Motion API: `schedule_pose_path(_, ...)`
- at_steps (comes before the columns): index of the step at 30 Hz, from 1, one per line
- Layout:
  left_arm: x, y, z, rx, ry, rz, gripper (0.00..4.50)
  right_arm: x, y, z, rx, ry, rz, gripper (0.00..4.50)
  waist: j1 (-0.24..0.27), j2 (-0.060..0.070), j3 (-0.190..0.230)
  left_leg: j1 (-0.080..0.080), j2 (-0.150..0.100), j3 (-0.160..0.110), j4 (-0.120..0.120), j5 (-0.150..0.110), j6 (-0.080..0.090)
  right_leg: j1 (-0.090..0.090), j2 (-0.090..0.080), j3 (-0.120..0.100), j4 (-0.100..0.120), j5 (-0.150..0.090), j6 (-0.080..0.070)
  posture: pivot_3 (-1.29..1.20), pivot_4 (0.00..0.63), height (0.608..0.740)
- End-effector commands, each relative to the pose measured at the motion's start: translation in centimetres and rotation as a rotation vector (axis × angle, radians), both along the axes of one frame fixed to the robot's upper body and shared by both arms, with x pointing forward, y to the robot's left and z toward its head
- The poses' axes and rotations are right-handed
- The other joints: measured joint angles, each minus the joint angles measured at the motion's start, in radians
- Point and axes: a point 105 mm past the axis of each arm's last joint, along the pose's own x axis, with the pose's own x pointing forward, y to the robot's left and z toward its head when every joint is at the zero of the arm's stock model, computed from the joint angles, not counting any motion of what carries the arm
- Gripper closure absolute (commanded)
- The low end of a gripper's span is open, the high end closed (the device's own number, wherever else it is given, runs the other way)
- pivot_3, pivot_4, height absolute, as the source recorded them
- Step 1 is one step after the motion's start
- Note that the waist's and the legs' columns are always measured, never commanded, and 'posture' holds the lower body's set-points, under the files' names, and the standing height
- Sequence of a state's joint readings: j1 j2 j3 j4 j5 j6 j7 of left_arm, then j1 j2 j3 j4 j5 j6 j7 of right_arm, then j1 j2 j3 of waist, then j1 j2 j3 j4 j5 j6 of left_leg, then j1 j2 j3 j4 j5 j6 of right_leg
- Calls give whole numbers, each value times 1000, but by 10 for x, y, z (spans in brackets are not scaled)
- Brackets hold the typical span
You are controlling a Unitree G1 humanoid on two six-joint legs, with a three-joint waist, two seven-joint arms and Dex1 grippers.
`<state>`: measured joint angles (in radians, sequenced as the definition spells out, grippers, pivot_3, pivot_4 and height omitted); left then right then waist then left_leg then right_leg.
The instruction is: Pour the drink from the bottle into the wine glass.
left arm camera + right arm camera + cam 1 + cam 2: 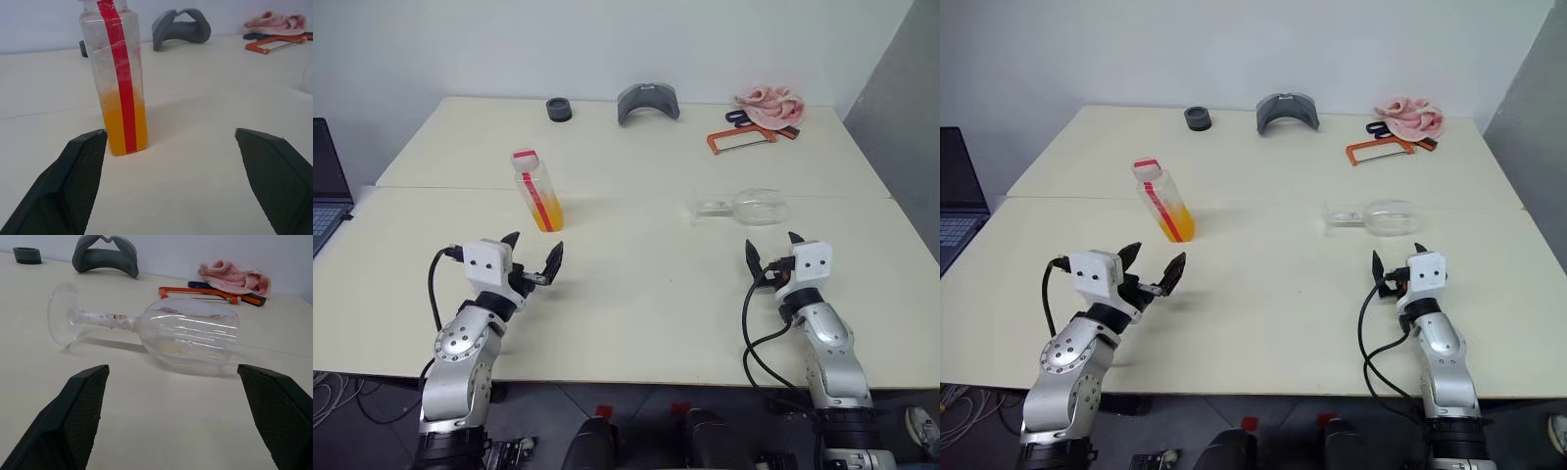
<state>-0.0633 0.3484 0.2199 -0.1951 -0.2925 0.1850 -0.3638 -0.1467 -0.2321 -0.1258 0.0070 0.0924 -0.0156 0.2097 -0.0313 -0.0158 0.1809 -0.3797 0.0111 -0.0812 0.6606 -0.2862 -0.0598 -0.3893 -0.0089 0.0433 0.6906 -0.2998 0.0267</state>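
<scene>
Both my jaws stand wide, holding nothing. Bottle [537, 190] upright on counter [636, 294] ahead of left gripper [530, 257]. Wine glass [161, 333] lies sideways before right gripper [770, 249]; must stand before pouring.

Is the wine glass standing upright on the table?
No, the wine glass lies on its side on the table, with its foot and bowl both resting on the surface.

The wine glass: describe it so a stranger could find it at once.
On the cream table, look just ahead of the right gripper. The wine glass lies there on its side, foot toward the bottle. It is the only clear, empty stemmed thing there.
</scene>
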Motion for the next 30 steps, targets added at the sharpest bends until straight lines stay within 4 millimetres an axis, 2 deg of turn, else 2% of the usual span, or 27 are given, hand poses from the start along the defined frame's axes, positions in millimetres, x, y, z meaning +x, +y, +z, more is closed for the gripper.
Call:
schedule_pose_path(1, -2, -7, 16, 12, -71, -29, 20, 0, 0, 13, -4, -55, 0, 0, 0, 0, 0, 0, 0, 0, 0, 0, 0, 0, 0, 0, 0, 0, 0, 0, 150, 740)
schedule_pose_path(16, -2, -2, 20, -2, -103, 32, 20, -1, 2, 11, -4, -43, 20, 0, 0, 0, 0, 0, 0, 0, 0, 0, 0, 0, 0, 0, 0, 0, 0, 0, 150, 740)
schedule_pose_path(23, 0, -2, 18, 21, -102, 31, 20, -1, 4, 10, -5, -40, 28, 0, 0, 0, 0, 0, 0, 0, 0, 0, 0, 0, 0, 0, 0, 0, 0, 0, 150, 740)
schedule_pose_path(30, 2, 6, 13, 4, -75, 59, 20, -2, 7, 13, 0, -51, 68, 0, 0, 0, 0, 0, 0, 0, 0, 0, 0, 0, 0, 0, 0, 0, 0, 0, 150, 740)
